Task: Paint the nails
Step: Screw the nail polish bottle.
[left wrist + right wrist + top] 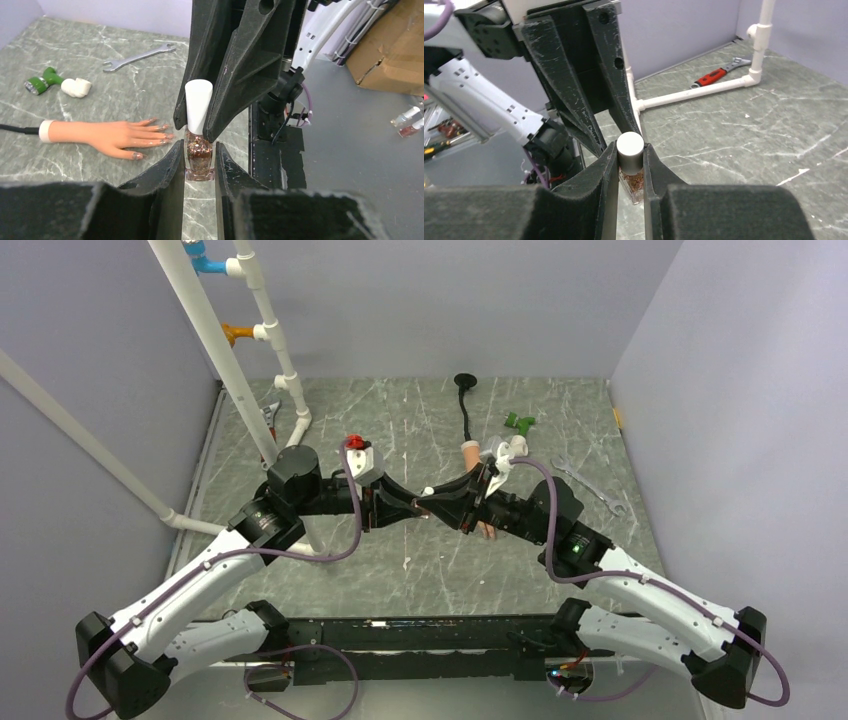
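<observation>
Nearby — glittery nails [169, 136], brown bottle [199, 159].

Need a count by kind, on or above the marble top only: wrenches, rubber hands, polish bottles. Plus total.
Wrenches: 2 (silver wrench, red-handled wrench)
Rubber hand: 1
Polish bottle: 1
Total: 4

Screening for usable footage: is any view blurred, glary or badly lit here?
Left wrist: the small brown glitter-filled glass bottle, its white tapered cap and the peach rubber mannequin hand are crisp; black finger pads nearest the lens are soft. Right wrist: same foreground softness, no glare on the cap. Top external: evenly lit, sharp, bottle hidden between arms.
</observation>
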Robot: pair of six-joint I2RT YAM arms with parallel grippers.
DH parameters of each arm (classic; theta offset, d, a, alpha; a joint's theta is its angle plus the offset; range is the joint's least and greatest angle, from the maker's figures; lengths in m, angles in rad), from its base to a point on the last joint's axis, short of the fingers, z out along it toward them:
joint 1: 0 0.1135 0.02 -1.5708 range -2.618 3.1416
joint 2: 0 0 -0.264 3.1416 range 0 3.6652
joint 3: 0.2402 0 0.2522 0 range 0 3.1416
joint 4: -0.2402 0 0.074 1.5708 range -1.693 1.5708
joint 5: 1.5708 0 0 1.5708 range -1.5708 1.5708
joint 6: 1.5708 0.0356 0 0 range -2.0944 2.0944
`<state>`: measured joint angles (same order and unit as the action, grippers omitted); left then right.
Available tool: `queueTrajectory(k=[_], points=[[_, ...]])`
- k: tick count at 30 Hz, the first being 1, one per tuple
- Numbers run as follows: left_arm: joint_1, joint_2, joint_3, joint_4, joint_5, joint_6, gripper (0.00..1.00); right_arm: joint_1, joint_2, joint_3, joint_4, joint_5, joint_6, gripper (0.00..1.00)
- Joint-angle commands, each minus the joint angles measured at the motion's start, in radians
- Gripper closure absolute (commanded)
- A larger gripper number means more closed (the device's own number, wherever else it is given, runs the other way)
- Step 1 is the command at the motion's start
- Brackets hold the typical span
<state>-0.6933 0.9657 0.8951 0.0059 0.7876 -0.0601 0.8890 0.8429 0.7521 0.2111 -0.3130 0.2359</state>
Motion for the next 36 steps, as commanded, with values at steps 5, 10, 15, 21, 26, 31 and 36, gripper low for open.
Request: queueTrajectory(k=[5, 10, 15, 21, 26, 31, 36], points=[[0.006, -0.024, 0.014, 0.038, -0.138, -0.004, 1.00, 0.102, 0.036, 0.044, -0.056, 0.226, 0.036, 1.00], [0.006, -0.024, 0.015, 0.031, -0.150, -0.001, 1.00, 0.146, 0.044, 0.057, -0.048, 0.238, 0.023, 0.94], [0.006, -0.022, 0.017, 0.029, -0.138, 0.005, 1.00, 0.152, 0.052, 0.105, -0.090, 0.210, 0.020, 0.49], [0.006, -0.019, 0.019, 0.023, -0.125, 0.012, 1.00, 0.151, 0.015, 0.106, -0.107, 0.179, -0.021, 0.33], [0.005, -0.019, 0.019, 0.025, -0.108, 0.014, 1.00, 0.150, -0.068, 0.076, -0.122, 0.137, -0.097, 0.31], [0.006, -0.003, 0.021, 0.046, 0.013, 0.005, 1.00, 0.147, -0.157, 0.024, -0.092, 0.054, -0.149, 0.28], [0.006, 0.012, 0.029, 0.053, 0.121, 0.014, 1.00, 0.144, -0.180, 0.041, -0.147, 0.070, -0.182, 0.28]])
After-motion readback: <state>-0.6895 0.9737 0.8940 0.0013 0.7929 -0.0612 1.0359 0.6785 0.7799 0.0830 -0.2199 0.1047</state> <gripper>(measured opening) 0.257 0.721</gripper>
